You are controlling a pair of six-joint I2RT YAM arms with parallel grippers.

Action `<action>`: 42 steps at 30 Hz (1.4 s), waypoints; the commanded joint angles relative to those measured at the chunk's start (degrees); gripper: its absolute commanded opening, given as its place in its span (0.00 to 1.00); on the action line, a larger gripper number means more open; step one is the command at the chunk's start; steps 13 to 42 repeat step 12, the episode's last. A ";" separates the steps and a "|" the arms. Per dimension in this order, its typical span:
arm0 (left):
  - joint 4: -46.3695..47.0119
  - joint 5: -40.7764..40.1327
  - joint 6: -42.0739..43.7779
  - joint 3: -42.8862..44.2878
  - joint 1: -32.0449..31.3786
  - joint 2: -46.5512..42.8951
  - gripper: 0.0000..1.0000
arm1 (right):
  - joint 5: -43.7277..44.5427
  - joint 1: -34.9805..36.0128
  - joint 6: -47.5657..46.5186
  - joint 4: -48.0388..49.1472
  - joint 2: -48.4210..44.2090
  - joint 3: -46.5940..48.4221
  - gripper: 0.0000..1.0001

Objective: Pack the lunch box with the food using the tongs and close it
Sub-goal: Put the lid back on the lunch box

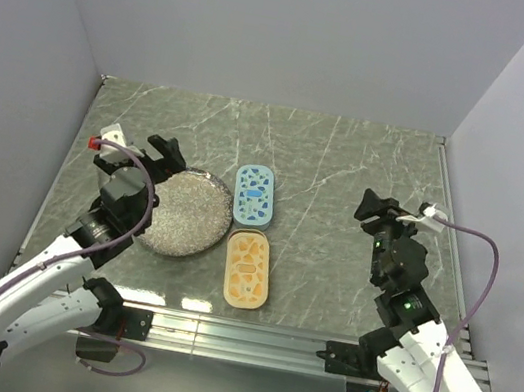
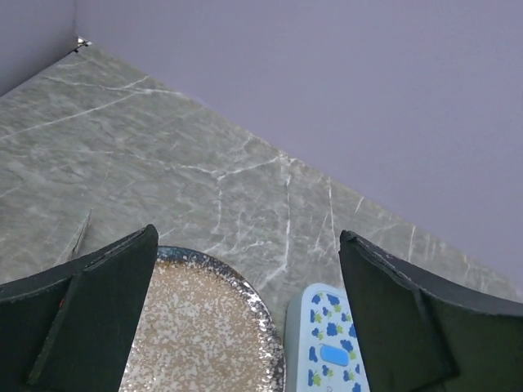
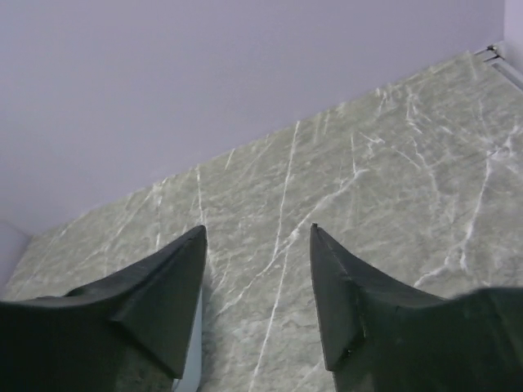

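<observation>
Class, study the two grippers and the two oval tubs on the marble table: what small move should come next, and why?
Probably swing the left gripper, open and empty at the rim of the round silvery speckled plate, rightward toward the blue oval patterned tub. That tub and the orange oval tub both look lidded, so a lid likely has to come off before anything is packed.

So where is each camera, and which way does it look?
Top external: high behind the robot, looking down on the table, plate, blue box and orange box; left arm and right arm show.
Left wrist: on the left arm, looking forward over the plate to the back wall; the open left gripper shows.
Right wrist: on the right arm, looking forward across the table; the right gripper shows.
Shared: top and left wrist both see plate and blue box.
</observation>
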 commanded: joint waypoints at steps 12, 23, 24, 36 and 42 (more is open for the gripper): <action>-1.39 4.06 3.76 0.37 1.19 -4.02 1.00 | -3.38 -1.29 -2.02 0.62 0.02 2.73 0.75; -1.39 4.06 3.76 0.37 1.19 -4.02 1.00 | -3.38 -1.29 -2.02 0.62 0.02 2.73 0.75; -1.39 4.06 3.76 0.37 1.19 -4.02 1.00 | -3.38 -1.29 -2.02 0.62 0.02 2.73 0.75; -1.39 4.06 3.76 0.37 1.19 -4.02 1.00 | -3.38 -1.29 -2.02 0.62 0.02 2.73 0.75; -1.39 4.06 3.76 0.37 1.19 -4.02 1.00 | -3.38 -1.29 -2.02 0.62 0.02 2.73 0.75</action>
